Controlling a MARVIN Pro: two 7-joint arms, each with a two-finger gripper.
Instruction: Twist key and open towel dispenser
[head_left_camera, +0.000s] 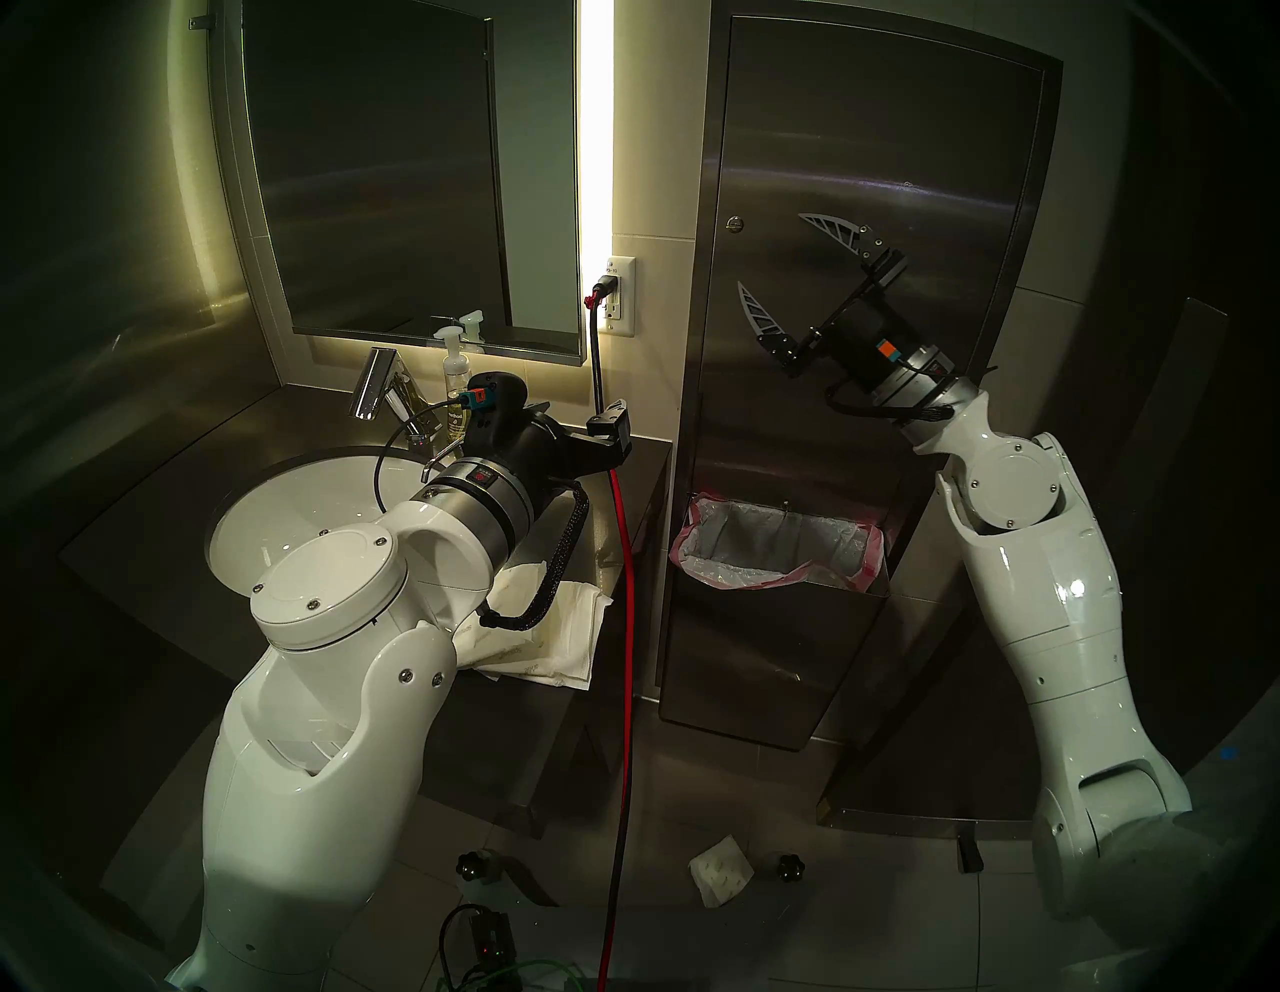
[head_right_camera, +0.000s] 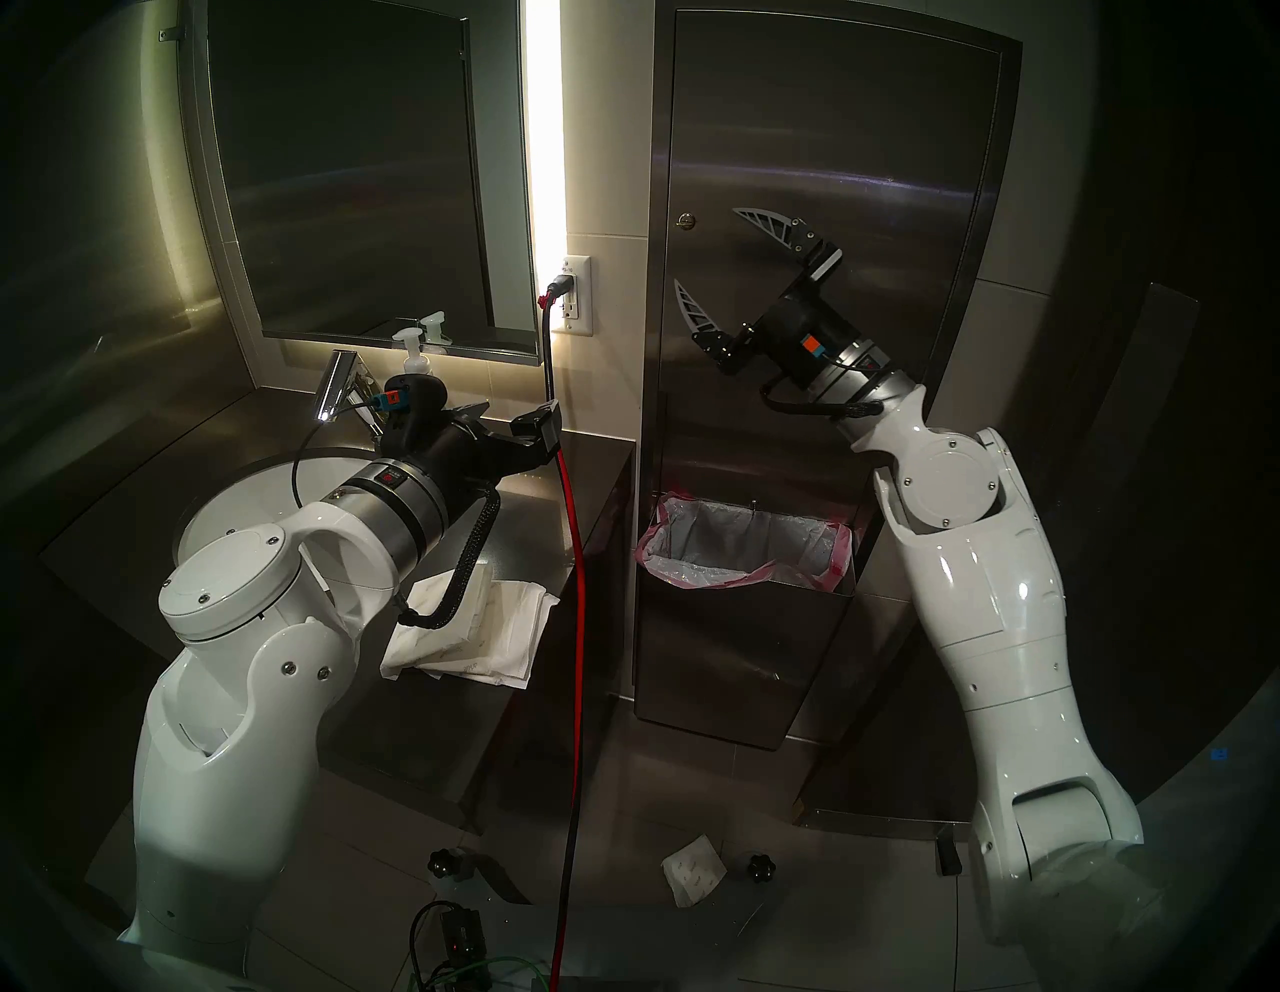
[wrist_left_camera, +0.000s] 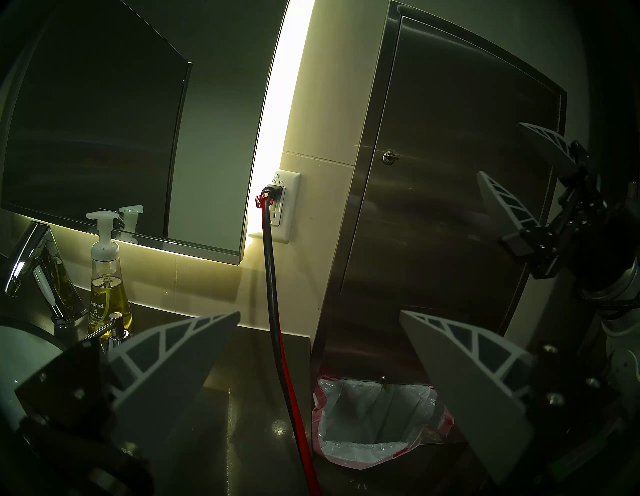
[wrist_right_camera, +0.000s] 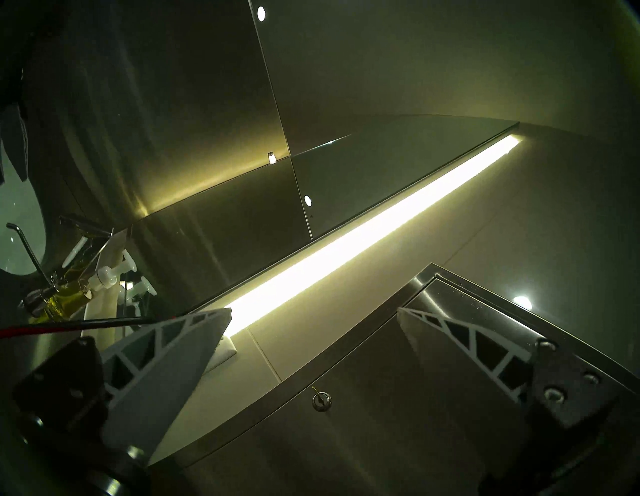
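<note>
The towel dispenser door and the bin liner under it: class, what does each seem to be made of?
Towel dispenser door: apparently brushed stainless steel, with streaky reflections and fine grain. Bin liner: probably thin plastic film, translucent white and crinkled, with a pink rim.

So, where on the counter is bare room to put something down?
Bare patch: the dark counter between the left gripper and the red cable, below the wall outlet. Crowded: by the faucet and soap bottle, and the paper towels at the front edge.
</note>
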